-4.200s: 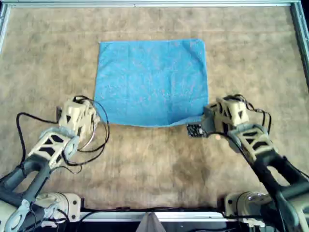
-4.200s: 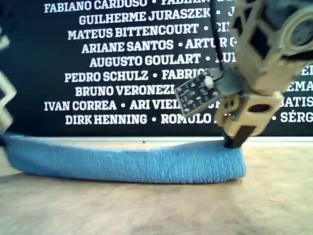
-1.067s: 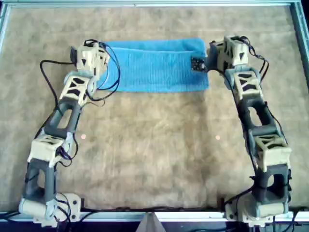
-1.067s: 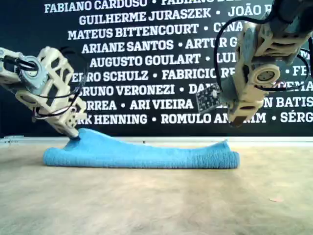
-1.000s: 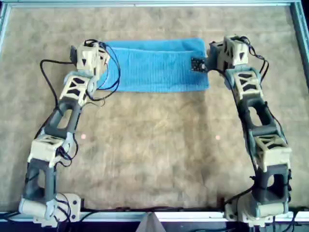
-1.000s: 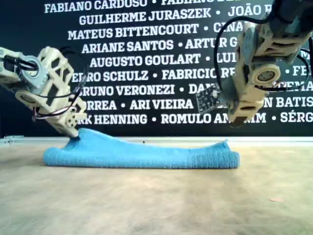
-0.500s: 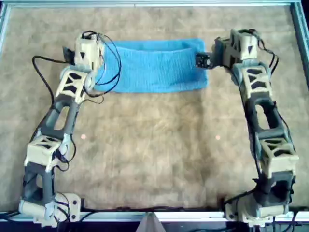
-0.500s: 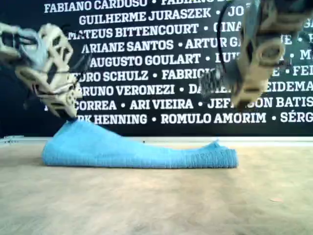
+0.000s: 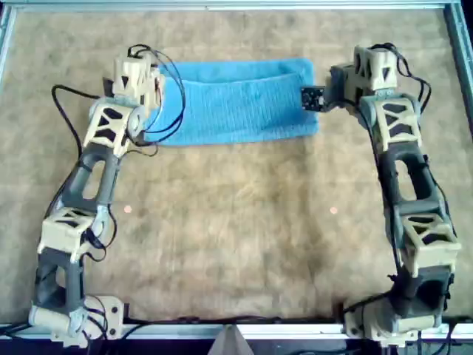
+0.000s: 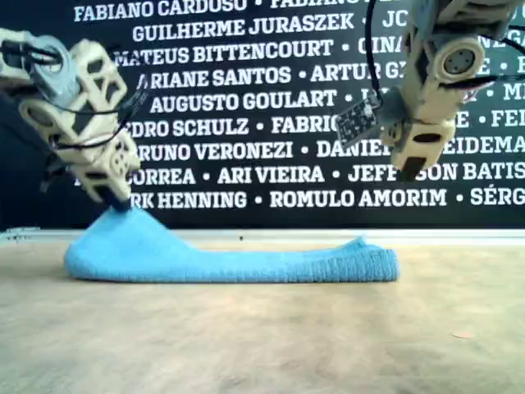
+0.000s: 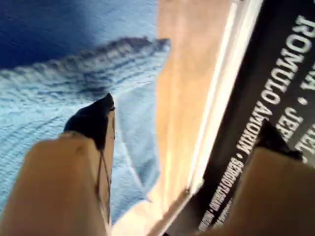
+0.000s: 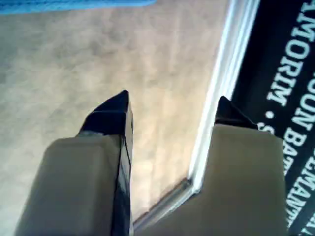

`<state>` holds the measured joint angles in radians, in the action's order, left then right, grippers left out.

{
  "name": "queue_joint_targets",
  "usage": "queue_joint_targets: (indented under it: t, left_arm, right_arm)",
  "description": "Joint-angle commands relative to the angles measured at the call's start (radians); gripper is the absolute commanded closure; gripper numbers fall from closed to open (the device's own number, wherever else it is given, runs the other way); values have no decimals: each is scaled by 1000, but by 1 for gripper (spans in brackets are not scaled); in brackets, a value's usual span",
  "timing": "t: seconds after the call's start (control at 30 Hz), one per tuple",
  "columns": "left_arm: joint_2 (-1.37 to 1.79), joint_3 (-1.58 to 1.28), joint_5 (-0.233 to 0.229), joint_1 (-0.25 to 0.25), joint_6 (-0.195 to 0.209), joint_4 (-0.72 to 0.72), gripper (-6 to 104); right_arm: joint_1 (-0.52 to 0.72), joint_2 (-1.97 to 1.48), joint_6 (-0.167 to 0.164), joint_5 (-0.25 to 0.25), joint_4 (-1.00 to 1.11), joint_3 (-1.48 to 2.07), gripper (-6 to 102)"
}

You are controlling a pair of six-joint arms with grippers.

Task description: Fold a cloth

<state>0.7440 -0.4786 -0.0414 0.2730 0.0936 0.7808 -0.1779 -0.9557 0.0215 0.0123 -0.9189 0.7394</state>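
Observation:
The light blue cloth point(image 9: 236, 103) lies folded into a long strip at the far side of the table; it also shows in the exterior view point(image 10: 246, 263). My first gripper point(image 11: 189, 113) is open over the cloth's point(image 11: 49, 98) end at the overhead view's left point(image 9: 139, 78). There the cloth rises in a peak up to its fingertips point(image 10: 115, 201). My second gripper point(image 12: 173, 97) is open and empty, raised above the cloth's other end point(image 10: 410, 171), at the overhead view's right point(image 9: 347, 78). Only an edge of the cloth point(image 12: 74, 4) shows in the second wrist view.
The brown table mat point(image 9: 236, 237) is bordered by a metal rail point(image 9: 236, 6). A black banner with white names point(image 10: 246, 98) stands behind the far edge. A small circuit board point(image 9: 312, 97) sticks out of the second arm's wrist.
The cloth, flat 4 seconds ago, is now folded in half toward the far edge. In the last second both grippers rose; the second let go and moved off; the cloth's other end lifted into a peak.

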Motion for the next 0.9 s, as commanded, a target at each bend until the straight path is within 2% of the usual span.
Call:
queue_joint_targets:
  t: [0.0, 0.1, 0.23, 0.3, 0.43, 0.53, 0.63, 0.73, 0.83, 0.87]
  left_arm:
    - [64, 179, -5, 0, 5, -117, -3]
    - [-49, 259, -5, -2, -9, -253, -2]
    - [-178, 272, -5, 2, -9, -265, -1]
    - [-181, 270, -6, 8, 5, -256, -1]
    - [-127, 268, -6, -2, -2, -172, -1]
    - [-143, 225, -8, -17, -9, -11, -1]
    - [-121, 225, -5, -31, 6, 103, -2]
    - [-26, 272, 14, -29, 6, 107, -1]
    - [-34, 287, 11, -25, 5, 126, -2]
    - [-41, 290, -3, -14, 2, 130, -2]
  right_arm:
    - [-12, -150, -5, -8, -28, -86, 27]
    - [-15, -150, -5, -9, -29, -86, 27]
    - [-5, -147, -5, -9, -29, -86, 27]
    - [-2, -141, -5, -9, -29, -86, 27]
    - [0, -130, -5, -9, -29, -86, 27]
    - [-2, -124, -5, -9, -25, -86, 27]
    - [-2, -120, -5, -9, -18, -86, 27]
    - [-9, -101, -5, -9, -17, -86, 27]
    - [-11, -100, -5, -9, -20, -86, 27]
    - [-11, -100, -5, -9, -21, -86, 27]
